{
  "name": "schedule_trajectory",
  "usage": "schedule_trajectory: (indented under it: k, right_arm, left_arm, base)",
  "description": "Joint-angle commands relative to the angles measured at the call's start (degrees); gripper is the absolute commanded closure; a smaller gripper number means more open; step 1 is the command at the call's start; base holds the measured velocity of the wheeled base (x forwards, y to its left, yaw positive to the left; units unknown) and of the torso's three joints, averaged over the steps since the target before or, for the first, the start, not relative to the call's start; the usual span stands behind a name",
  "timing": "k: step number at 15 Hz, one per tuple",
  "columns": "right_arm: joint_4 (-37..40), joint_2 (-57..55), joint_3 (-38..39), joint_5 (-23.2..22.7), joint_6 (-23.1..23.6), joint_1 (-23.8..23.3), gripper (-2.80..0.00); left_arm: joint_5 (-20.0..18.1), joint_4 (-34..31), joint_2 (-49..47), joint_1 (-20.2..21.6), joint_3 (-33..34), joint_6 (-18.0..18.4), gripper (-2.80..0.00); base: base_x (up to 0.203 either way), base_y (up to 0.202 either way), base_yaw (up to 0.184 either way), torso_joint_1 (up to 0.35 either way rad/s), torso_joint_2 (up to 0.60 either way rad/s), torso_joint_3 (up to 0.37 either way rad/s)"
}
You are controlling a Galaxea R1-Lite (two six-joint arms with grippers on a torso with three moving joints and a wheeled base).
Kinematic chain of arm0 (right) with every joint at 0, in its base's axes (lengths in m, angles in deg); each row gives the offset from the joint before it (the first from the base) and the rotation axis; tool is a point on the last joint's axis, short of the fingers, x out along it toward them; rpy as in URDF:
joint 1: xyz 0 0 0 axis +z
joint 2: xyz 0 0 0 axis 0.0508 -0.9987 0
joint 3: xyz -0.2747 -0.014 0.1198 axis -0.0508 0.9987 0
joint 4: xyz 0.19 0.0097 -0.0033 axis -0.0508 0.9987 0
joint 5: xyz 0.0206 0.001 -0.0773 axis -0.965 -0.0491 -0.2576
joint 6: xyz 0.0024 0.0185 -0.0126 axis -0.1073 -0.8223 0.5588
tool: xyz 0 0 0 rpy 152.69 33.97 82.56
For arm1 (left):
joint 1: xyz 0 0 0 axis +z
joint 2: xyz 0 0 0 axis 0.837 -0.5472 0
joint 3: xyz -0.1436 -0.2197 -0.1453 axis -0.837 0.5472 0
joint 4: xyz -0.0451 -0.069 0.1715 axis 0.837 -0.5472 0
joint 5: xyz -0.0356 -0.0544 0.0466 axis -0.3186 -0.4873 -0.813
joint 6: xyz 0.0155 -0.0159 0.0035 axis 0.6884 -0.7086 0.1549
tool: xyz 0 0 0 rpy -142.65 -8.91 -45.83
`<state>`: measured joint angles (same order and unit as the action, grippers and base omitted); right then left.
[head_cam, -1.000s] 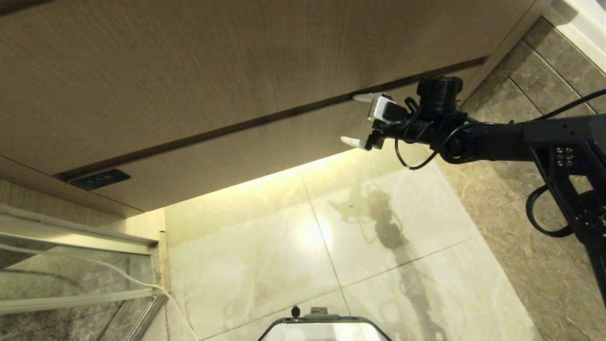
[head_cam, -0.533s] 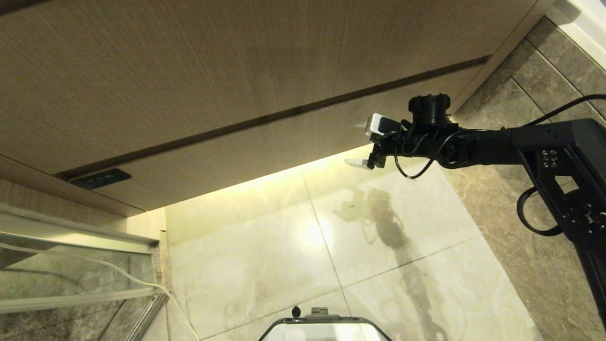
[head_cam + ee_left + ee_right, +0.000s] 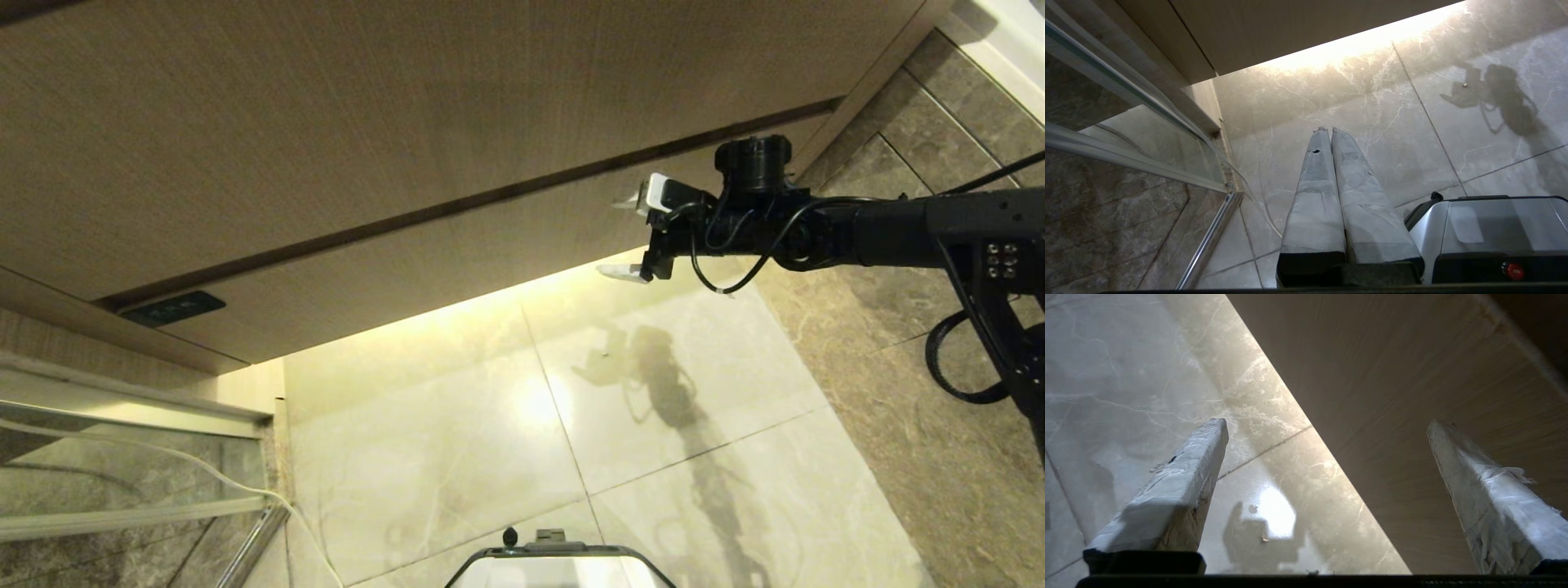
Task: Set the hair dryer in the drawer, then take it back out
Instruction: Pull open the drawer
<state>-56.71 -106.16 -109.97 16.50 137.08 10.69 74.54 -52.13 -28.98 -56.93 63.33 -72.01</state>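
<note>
The drawer (image 3: 408,261) is the low wood-grain front under the taller panel (image 3: 367,106), and it is shut, with a small black plate (image 3: 171,309) at its left end. My right gripper (image 3: 620,238) hangs open by the drawer's right part. One finger lies against the wood front and the other over the lit floor below the drawer's lower edge. In the right wrist view the right gripper (image 3: 1327,424) has nothing between its fingers, and the drawer front (image 3: 1412,416) fills the far side. My left gripper (image 3: 1327,131) is shut and empty, parked above the floor. The hair dryer is out of view.
A glass shower door (image 3: 122,457) with a metal frame stands at the left, and a thin white cable (image 3: 245,488) runs down beside it. Dark stone tiles (image 3: 898,122) cover the wall to the right. My base (image 3: 555,563) shows at the bottom, over glossy floor tiles (image 3: 490,425).
The right gripper has dropped from the seam above the drawer to span the drawer's lower edge, and its wrist has rolled a little. It stayed open. The drawer has not moved.
</note>
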Motion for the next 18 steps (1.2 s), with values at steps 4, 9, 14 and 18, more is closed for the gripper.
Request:
schedule_trajectory:
  k: [4, 9, 14, 18]
  right_arm:
    - [-0.5, 3.4, 0.0, -0.2, 2.7, -0.1, -2.80]
    - [0.5, 5.2, 0.4, 0.0, 1.9, -0.1, -2.80]
    - [0.0, 7.4, 1.1, 2.3, -0.9, 0.6, -2.80]
    - [0.0, 9.6, 3.5, 3.4, -0.6, 0.6, -2.80]
  left_arm:
    - [0.0, 0.0, 0.1, 0.0, 0.0, 0.0, 0.00]
    - [0.0, 0.0, 0.0, 0.0, 0.0, 0.0, 0.00]
    - [0.0, 0.0, 0.0, 0.0, 0.0, 0.0, 0.00]
    - [-0.1, 0.0, 0.0, 0.0, 0.0, 0.0, 0.00]
  base:
    - [0.000, 0.000, 0.000, 0.000, 0.00, 0.000]
    - [0.000, 0.000, 0.000, 0.000, 0.00, 0.000]
    - [0.000, 0.000, 0.000, 0.000, 0.00, 0.000]
    - [0.000, 0.000, 0.000, 0.000, 0.00, 0.000]
